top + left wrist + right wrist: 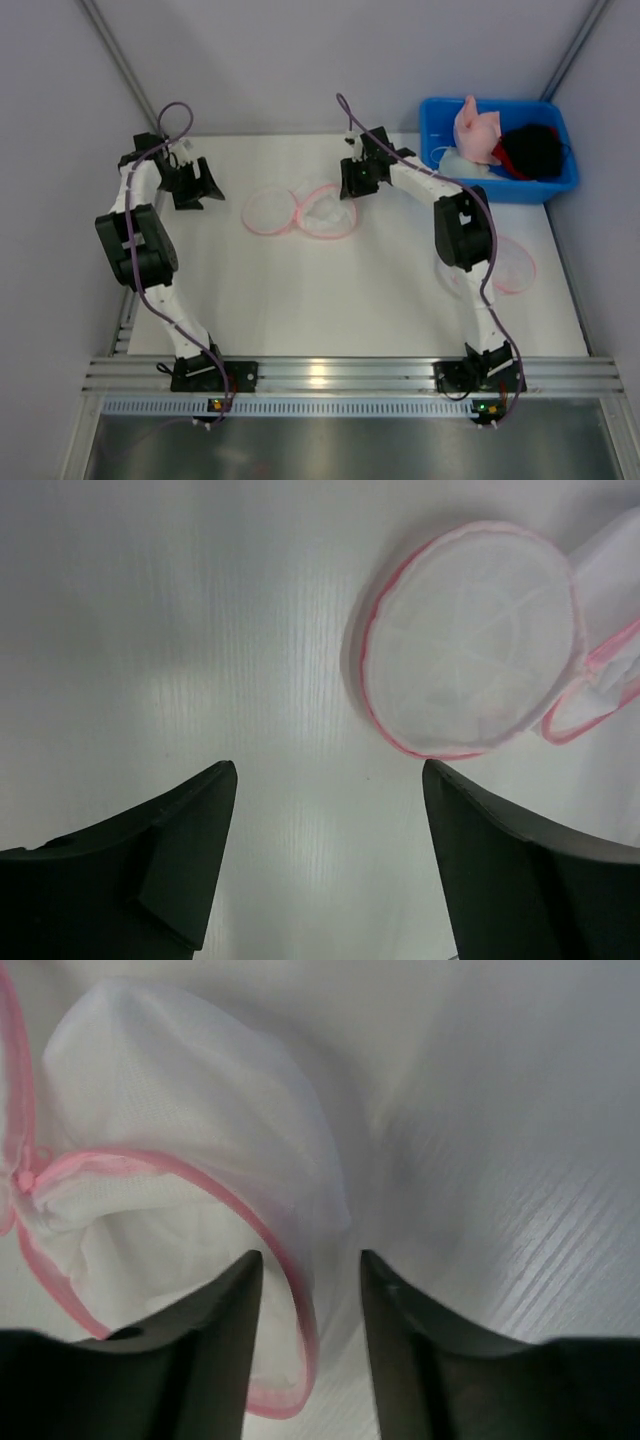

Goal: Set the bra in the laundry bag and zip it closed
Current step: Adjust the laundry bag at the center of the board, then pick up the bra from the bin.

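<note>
The laundry bag point(300, 210) is white mesh with pink trim and lies unzipped at the table's middle, its round lid point(470, 640) flipped to the left. My right gripper point(350, 185) is at the bag's right edge. It is open, and the pink rim point(300, 1330) runs loose between its fingers point(311, 1255). My left gripper point(195, 190) is open and holds nothing. It hangs over bare table point(330, 770) to the left of the lid. A pink padded garment point(475, 130), apparently the bra, lies in the blue bin point(440, 115).
The blue bin sits at the back right and also holds a black and red garment point(530, 150) and something white. A second pink-rimmed mesh bag point(505, 265) lies flat on the right, partly under my right arm. Grey walls close in both sides.
</note>
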`<state>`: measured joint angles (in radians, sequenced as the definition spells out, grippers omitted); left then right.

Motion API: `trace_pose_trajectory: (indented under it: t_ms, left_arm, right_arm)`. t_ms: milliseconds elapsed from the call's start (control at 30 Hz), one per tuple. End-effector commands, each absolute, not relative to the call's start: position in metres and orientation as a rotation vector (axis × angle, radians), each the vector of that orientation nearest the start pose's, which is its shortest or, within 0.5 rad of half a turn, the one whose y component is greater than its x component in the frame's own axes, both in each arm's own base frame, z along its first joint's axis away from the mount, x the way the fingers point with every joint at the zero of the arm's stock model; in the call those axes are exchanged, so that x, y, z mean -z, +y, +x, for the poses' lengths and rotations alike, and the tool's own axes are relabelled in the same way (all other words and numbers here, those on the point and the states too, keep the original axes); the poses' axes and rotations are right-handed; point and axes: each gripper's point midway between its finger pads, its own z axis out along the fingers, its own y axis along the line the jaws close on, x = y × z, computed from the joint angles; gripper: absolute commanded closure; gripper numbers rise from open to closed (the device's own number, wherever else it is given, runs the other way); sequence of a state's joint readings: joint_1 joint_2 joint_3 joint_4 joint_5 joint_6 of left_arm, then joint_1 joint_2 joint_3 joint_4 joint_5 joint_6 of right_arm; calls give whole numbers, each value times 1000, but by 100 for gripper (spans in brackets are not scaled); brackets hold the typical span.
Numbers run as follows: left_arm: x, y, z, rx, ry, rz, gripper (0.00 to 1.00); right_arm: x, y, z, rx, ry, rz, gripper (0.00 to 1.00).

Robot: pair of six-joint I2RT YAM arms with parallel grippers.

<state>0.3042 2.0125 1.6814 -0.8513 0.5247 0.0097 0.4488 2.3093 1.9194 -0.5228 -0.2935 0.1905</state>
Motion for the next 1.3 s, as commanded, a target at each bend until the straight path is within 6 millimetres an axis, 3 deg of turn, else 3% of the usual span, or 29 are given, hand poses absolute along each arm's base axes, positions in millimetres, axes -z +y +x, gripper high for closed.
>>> trace_pose_trajectory:
  t_ms: [0,33,67,100,133,167,200,233,267,333,367,433,467,533,567,633,667,700,733,800,833,900,1033,1133,1267]
  left_arm:
    - [-166,36,433,633,2466,-129,17]
    - [-170,34,428,629,2455,-91,15]
    - [-185,31,422,616,2424,-57,4]
    - [-183,25,412,643,2427,-39,2]
    - [-198,21,405,625,2390,13,2]
    - [-201,18,399,630,2381,32,2]
    - [-201,15,392,638,2376,50,2]
    - [-214,13,385,616,2342,90,2]
    - [-220,11,381,609,2324,111,2]
    - [-233,7,371,575,2285,162,2]
    - [-238,6,369,565,2274,175,2]
    - [-247,2,363,540,2248,204,2]
    - [-250,-1,361,535,2242,216,2]
    - [-254,-7,357,545,2233,223,2]
    - [-255,-9,357,551,2231,229,2]
    - [-256,-15,355,582,2227,230,2]
    - [-256,-17,355,587,2228,233,2]
    - [-255,-19,355,595,2231,230,2]
    - [-255,-21,355,607,2234,225,2]
    - [-253,-23,355,619,2239,221,2]
    - [-252,-23,354,622,2241,221,2]
    - [-249,-24,352,627,2246,227,2]
    - [-244,-27,350,651,2259,214,2]
    - [-241,-28,349,669,2269,195,3]
    - [-244,-28,348,661,2261,200,3]
  right_arm:
    - [-138,310,497,-683,2300,-490,49]
    - [-148,308,495,-672,2287,-497,42]
    - [-160,306,494,-666,2268,-505,32]
    - [-187,301,491,-653,2215,-519,28]
    - [-200,295,489,-636,2198,-517,24]
    - [-231,287,484,-626,2138,-516,15]
    - [-239,277,481,-601,2121,-524,9]
    - [-251,266,480,-570,2102,-514,1]
    - [-278,256,473,-551,2050,-508,1]
    - [-289,224,473,-467,2034,-482,1]
    - [-306,197,473,-412,2010,-444,1]
    - [-310,162,477,-321,2021,-363,1]
    - [-315,129,480,-242,2021,-331,1]
    - [-315,86,486,-114,2044,-221,2]
    - [-316,52,489,-47,2056,-174,3]
    - [-307,19,494,3,2091,-138,5]
    - [-313,-21,497,60,2084,-101,5]
    - [-310,-38,497,91,2103,-89,5]
    - [-297,-71,501,150,2137,-36,5]
    - [-296,-108,505,272,2152,-27,5]
    - [-281,-131,509,313,2182,7,7]
    - [-275,-156,513,379,2192,28,8]
    - [-245,-198,529,465,2206,75,17]
    - [-230,-215,540,483,2198,82,24]
    - [-218,-227,552,514,2195,72,26]
